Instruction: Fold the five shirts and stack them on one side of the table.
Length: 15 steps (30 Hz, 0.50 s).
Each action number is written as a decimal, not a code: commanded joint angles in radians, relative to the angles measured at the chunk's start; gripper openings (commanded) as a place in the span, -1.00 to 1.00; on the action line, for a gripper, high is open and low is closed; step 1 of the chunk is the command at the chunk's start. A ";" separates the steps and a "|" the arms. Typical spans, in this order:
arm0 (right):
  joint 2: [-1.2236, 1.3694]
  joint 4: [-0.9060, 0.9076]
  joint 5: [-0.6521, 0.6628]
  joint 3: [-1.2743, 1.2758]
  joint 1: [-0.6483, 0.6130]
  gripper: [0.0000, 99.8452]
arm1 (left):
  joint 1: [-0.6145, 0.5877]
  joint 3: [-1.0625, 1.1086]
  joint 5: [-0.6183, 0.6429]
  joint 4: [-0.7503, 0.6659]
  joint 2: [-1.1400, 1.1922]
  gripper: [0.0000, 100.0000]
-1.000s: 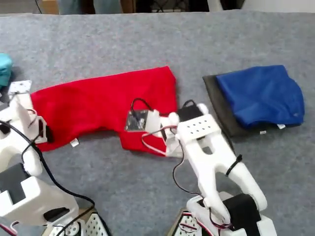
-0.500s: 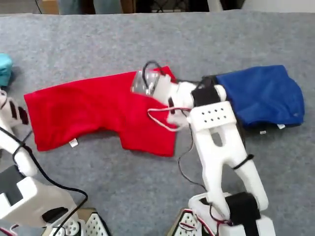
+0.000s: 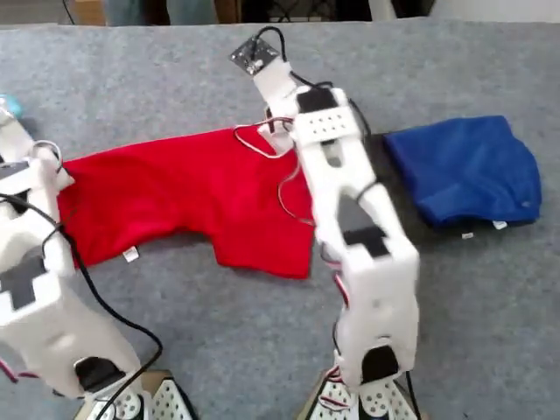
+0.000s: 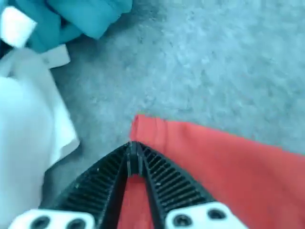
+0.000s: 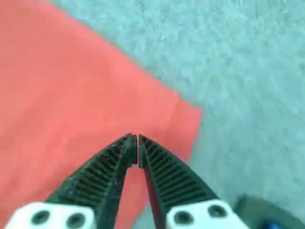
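Note:
A red shirt (image 3: 192, 197) lies spread flat across the middle of the table. My right gripper (image 3: 282, 122) stands over its far right corner, shut, with the tips (image 5: 134, 139) just above the red cloth (image 5: 71, 109) and nothing between them. At the shirt's far left corner sits my left gripper (image 3: 54, 171), also shut; its tips (image 4: 133, 147) meet right at the edge of the red fabric (image 4: 228, 171). A folded blue shirt (image 3: 464, 166) rests on a dark shirt (image 3: 404, 219) at the right.
A teal shirt (image 4: 71, 14) and a white one (image 4: 24, 124) are bunched at the table's far left, close to my left gripper. Bare grey table (image 3: 219, 341) stretches along the near side and across the back.
My right arm swung from the shirt's near edge out to its far right corner. My left arm moved back along the shirt's left end to the far left corner.

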 commanded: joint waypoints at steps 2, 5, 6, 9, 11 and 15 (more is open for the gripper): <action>0.271 -0.014 -0.015 -0.306 0.038 -0.97 | -0.004 -0.091 -0.046 -0.083 0.084 -0.94; 0.412 0.015 -0.051 -0.449 0.075 -0.97 | -0.012 -0.111 -0.110 -0.055 0.086 -0.94; 0.444 0.048 -0.071 -0.504 0.087 -0.97 | -0.010 -0.105 -0.117 -0.060 0.086 -0.94; 0.506 0.150 -0.117 -0.662 0.095 -0.97 | 0.010 -0.110 -0.123 -0.061 0.087 -0.94; 0.550 0.178 -0.114 -0.725 0.098 -0.97 | 0.016 -0.105 -0.123 -0.077 0.087 -0.94; 0.611 0.235 -0.109 -0.871 0.097 -0.97 | 0.012 -0.101 -0.115 -0.086 0.084 -0.94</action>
